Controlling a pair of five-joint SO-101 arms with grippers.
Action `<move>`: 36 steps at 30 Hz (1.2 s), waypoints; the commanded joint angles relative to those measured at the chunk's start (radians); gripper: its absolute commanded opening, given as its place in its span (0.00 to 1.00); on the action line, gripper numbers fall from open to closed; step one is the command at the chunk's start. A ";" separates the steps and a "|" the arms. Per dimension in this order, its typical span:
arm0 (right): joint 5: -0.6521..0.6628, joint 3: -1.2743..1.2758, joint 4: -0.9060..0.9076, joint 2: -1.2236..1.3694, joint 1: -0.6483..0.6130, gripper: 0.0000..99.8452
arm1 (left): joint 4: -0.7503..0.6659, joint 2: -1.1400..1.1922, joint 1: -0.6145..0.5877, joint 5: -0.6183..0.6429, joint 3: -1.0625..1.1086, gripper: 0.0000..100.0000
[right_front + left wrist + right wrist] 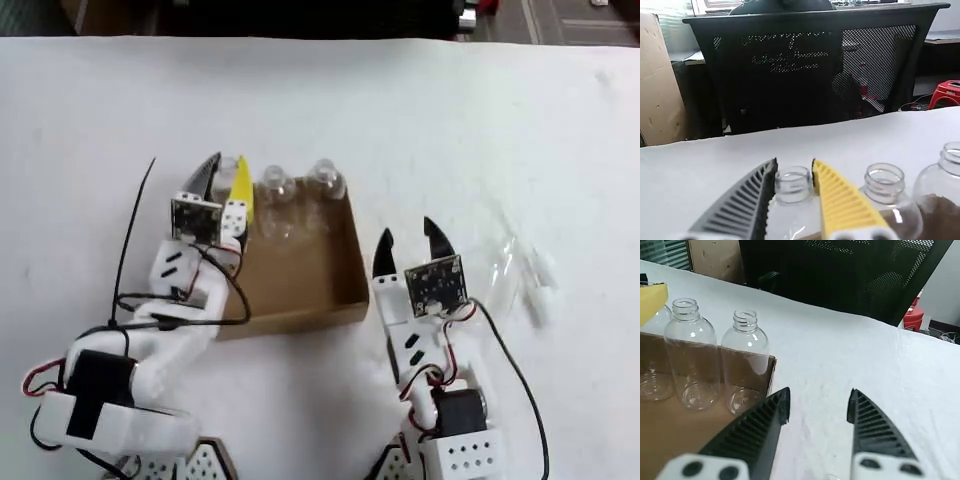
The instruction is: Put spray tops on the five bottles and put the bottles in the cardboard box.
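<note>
A shallow cardboard box [300,285] lies between the arms. Three clear bottles with open necks stand along its far edge. My left gripper [226,178], one finger grey and one yellow, is shut on the neck of the leftmost bottle [793,184]. The other two bottles [275,192] [325,180] stand beside it, and they also appear in the right wrist view [690,355] [746,360]. My right gripper [817,407] hangs open over bare table just right of the box, holding nothing. It is also in the high view [410,240].
Clear plastic pieces [510,265] and small white spray tops [545,292] lie on the white table to the right of the right arm. A black mesh chair [810,65] stands behind the table's far edge.
</note>
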 commanded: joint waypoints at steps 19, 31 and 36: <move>0.011 0.008 -0.024 -0.007 0.007 0.17 | 0.041 0.021 -0.005 0.008 -0.002 0.19; 0.012 0.008 -0.024 -0.007 0.002 0.17 | -0.107 0.019 -0.031 0.006 0.043 0.19; 0.012 0.008 -0.024 -0.007 0.002 0.17 | -0.114 0.019 -0.033 0.011 0.046 0.19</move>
